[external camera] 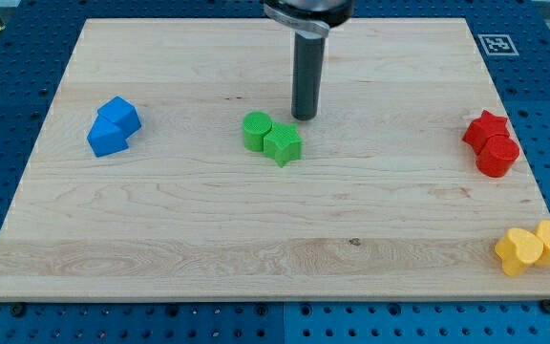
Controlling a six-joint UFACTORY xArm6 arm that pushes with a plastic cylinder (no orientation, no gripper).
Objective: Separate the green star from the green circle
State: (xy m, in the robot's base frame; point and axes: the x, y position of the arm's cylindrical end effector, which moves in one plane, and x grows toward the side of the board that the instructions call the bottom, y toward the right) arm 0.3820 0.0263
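Two green blocks sit touching near the bench (160, 220) centre: green circle (255, 130) on the view's left, green star (283, 144) pressed to its right and slightly lower. My tip (304, 117) is down just above the star, toward the view's top, and whether it touches I can't tell. No pincer on this rig, just the rod. Task looks not yet done, no gap btwn the pair; I judge the whole push is left. Blue, red, yellow pairs lie well apart at the edges.
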